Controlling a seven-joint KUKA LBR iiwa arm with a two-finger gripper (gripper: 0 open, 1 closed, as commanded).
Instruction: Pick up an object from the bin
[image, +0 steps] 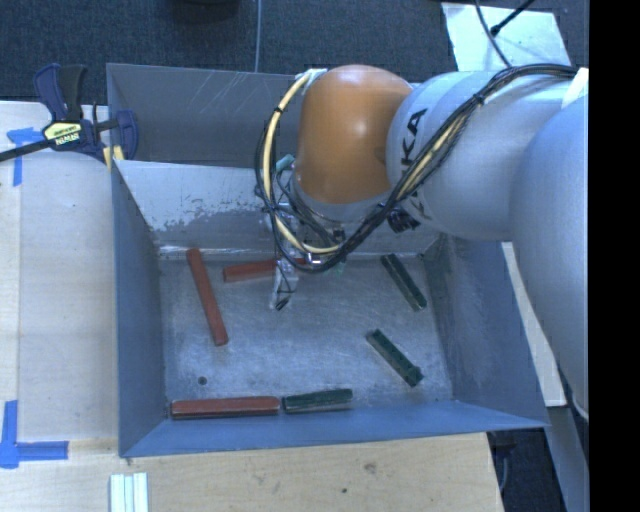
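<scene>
At the left of the bin, a long red stick lies slantwise on the floor, its upper end toward the back wall. Along the front wall lies a second red stick, flat, end to end with a dark green stick. A short red stick lies near the back wall. My gripper hangs low just beside its right end. It probably isn't touching, but the cables overhead hide the spot. I cannot tell whether the gripper is spread or pressed together, and I see nothing pinched in it. Right of centre another green stick lies slantwise. A third green stick lies near the right wall, well apart from the gripper.
</scene>
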